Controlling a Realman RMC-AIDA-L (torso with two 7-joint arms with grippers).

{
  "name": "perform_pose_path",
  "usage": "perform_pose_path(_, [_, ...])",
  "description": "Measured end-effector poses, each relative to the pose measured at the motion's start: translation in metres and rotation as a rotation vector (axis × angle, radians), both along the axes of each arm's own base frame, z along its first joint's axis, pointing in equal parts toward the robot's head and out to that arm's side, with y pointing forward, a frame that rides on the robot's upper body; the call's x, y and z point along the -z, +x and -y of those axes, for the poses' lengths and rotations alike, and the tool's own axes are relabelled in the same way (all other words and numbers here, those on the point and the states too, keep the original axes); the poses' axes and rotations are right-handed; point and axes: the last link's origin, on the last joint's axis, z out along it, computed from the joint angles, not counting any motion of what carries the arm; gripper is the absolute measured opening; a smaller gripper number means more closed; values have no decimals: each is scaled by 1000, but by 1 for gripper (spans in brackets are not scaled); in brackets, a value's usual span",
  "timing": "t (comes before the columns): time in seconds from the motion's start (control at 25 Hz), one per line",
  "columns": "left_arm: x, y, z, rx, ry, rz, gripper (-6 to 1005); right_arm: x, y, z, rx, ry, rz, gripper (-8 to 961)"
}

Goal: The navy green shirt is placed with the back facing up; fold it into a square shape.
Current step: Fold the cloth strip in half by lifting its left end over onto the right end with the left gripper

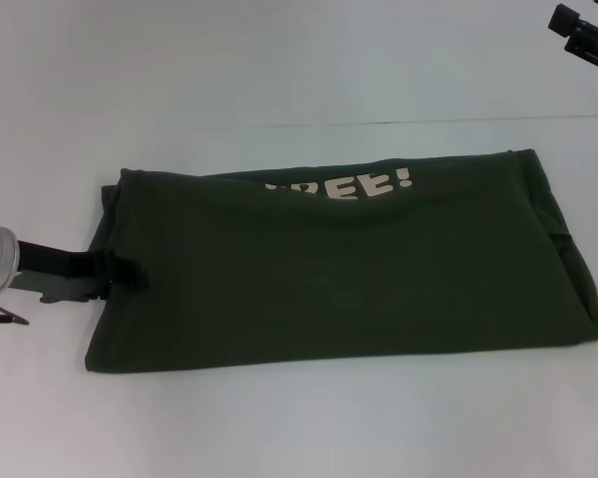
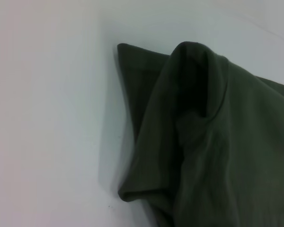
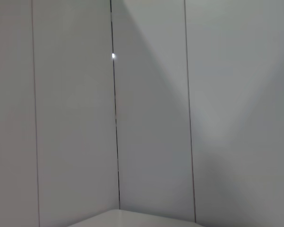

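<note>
Left gripper [image 1: 125,271] is closing on the edge of the navy green shirt [image 1: 339,269], probably to fold it across toward the far end; right gripper [image 1: 585,35] waits parked high, its state I cannot tell.

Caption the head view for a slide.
Left gripper at the left edge of the folded green shirt on the white table.

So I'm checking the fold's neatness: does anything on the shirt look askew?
Yes. The navy green shirt lies as a long band, not yet a square. Cream lettering peeks out along its far edge, and the end by the left hand is bunched and lifted. The right hand stays off to the far right.
</note>
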Motion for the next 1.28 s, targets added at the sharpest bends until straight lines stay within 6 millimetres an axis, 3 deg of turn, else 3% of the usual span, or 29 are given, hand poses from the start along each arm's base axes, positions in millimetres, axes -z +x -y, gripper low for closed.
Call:
perform_pose_path(0.16, [0, 0, 0, 0, -1, 0, 561, 0, 0, 0, -1, 0, 0, 825])
perform_pose_path(0.48, [0, 0, 0, 5, 1, -5, 505, 1, 0, 0, -1, -2, -2, 826])
perform_pose_path(0.68, [0, 0, -1, 7, 3, -6, 320, 2, -1, 0, 0, -2, -6, 826])
perform_pose_path(1.28, [-1, 0, -1, 10, 4, -9, 312, 4, -1, 1, -1, -6, -7, 826])
